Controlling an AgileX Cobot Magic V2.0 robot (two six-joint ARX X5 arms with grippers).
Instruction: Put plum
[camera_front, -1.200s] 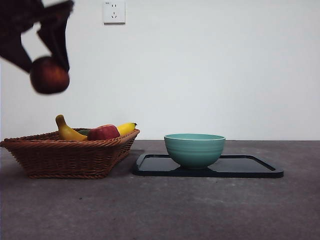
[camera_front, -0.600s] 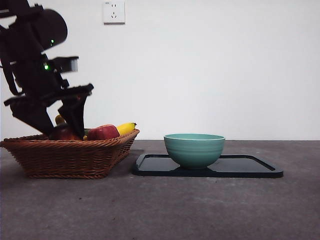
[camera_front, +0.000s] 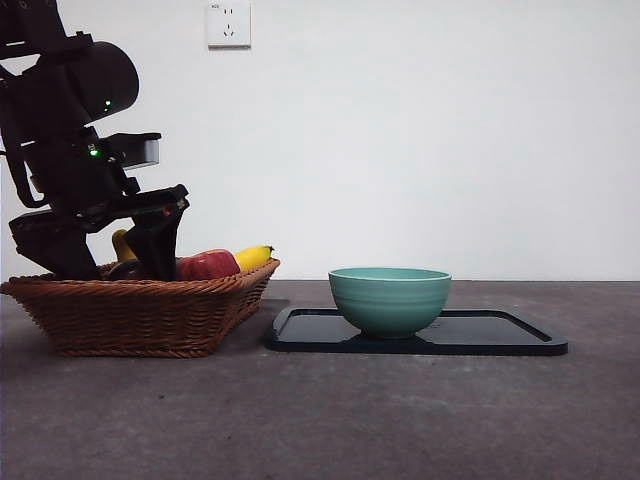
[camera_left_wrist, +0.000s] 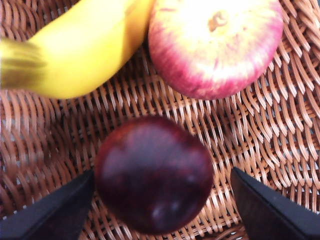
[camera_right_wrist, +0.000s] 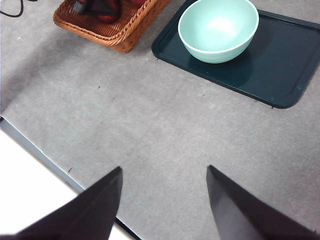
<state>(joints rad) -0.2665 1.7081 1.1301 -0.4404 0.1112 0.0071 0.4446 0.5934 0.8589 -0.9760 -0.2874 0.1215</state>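
Over the basket (camera_front: 140, 315) at the worktop's (camera_front: 400, 420) left end, left arm comes down from top left, black links folded, two green LEDs lit, left gripper (camera_left_wrist: 155, 200) dipped below the rim. Left wrist view: plum (camera_left_wrist: 154, 174) sits on the wicker floor between the fingers (camera_left_wrist: 55, 210); one finger is right at its side, the other stands clear with weave showing in the gap, so fingers are spread, released, not grasping. Whether the near finger actually touches the plum, can't tell. Apple (camera_left_wrist: 216, 45) and banana (camera_left_wrist: 75, 55) lie just beyond the plum, touching each other, plum apart from both. Front view: plum (camera_front: 128, 268) is only a dark sliver behind the rim, next to the apple (camera_front: 207, 265); banana tip (camera_front: 254, 256) pokes out to its right. No readable writing; wall socket (camera_front: 228, 23) has a tiny mark, illegible. Right gripper (camera_right_wrist: 164, 200) hangs high over bare worktop, fingers spread, holding nothing, well away from basket. Green bowl (camera_front: 389, 298) stands on dark tray (camera_front: 500, 338), tray just beside basket.
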